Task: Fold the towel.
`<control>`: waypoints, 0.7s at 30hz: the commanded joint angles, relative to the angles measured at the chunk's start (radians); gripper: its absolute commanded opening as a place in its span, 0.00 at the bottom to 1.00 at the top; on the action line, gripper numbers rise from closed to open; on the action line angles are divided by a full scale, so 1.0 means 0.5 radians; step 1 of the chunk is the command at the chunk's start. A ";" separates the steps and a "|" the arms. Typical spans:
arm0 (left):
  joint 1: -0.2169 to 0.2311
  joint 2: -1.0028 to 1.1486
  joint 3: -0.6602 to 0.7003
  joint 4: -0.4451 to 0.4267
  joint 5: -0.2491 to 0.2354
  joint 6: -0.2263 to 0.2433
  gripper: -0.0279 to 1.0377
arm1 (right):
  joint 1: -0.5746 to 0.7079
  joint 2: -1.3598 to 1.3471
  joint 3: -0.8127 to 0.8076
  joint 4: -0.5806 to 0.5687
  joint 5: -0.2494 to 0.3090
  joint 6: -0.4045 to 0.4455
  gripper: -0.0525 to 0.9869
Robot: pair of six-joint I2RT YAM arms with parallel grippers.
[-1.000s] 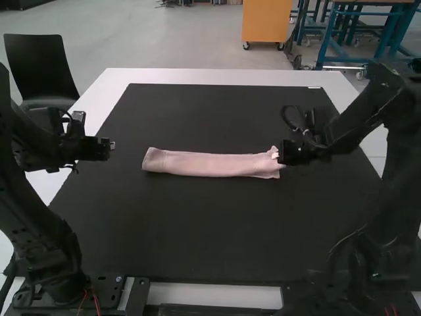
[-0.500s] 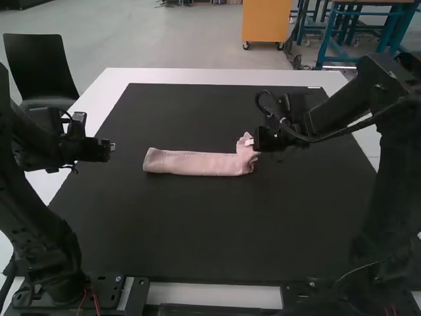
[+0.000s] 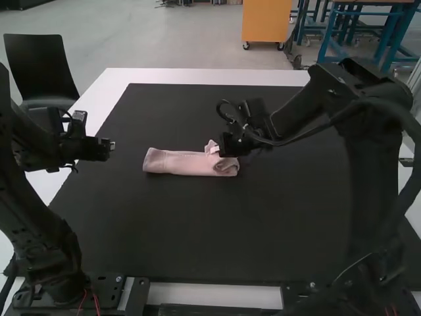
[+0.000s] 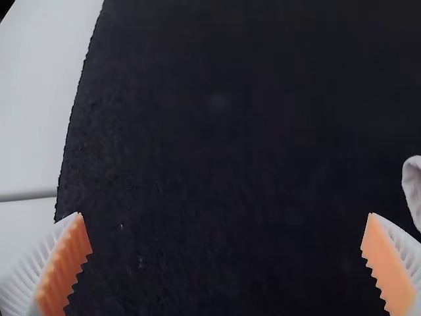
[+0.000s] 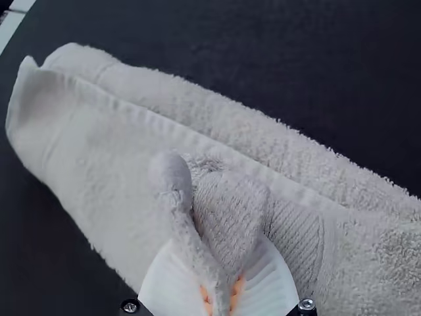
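Pinching a bunched part of the towel [image 3: 174, 162] in my right gripper [image 3: 219, 151], fingers closed on the cloth. Towel lies in a narrow folded strip near the middle of the dark mat [image 3: 197, 230].

White table [image 3: 197, 77], black mat [image 3: 197, 230] on top

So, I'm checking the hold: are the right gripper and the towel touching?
Touching. The right wrist view shows a bunched part of the towel pinched between the fingers of the right gripper.
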 commanded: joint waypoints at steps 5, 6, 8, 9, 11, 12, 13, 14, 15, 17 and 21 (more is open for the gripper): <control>0.017 -0.039 -0.002 0.054 0.015 0.030 0.94 | 0.154 0.122 0.295 0.014 -0.022 0.045 0.03; 0.014 -0.039 -0.005 0.057 0.015 0.030 0.94 | 0.169 0.140 0.335 0.014 -0.022 0.051 0.03; 0.014 -0.039 -0.002 0.063 0.015 0.027 0.94 | 0.187 0.180 0.399 0.011 -0.022 0.051 0.03; 0.014 -0.039 -0.005 0.066 0.015 0.024 0.94 | 0.196 0.205 0.433 0.008 -0.022 0.054 0.03; 0.008 -0.039 -0.002 0.066 0.015 0.024 0.94 | 0.218 0.248 0.491 -0.001 -0.022 0.060 0.03; 0.008 -0.039 -0.002 0.069 0.015 0.024 0.94 | 0.227 0.269 0.519 -0.004 -0.025 0.063 0.03; 0.008 -0.039 -0.005 0.069 0.015 0.024 0.94 | 0.236 0.288 0.546 -0.007 -0.025 0.070 0.03; 0.008 -0.039 -0.005 0.069 0.012 0.024 0.94 | 0.249 0.300 0.568 -0.010 -0.025 0.073 0.03; 0.008 -0.039 -0.008 0.069 0.009 0.024 0.94 | 0.261 0.312 0.592 -0.020 -0.028 0.076 0.03; 0.014 -0.039 -0.008 0.069 0.009 0.024 0.94 | 0.285 0.327 0.629 -0.026 -0.034 0.085 0.03; 0.014 -0.039 -0.017 0.069 0.009 0.027 0.94 | 0.325 0.364 0.690 -0.032 -0.037 0.085 0.03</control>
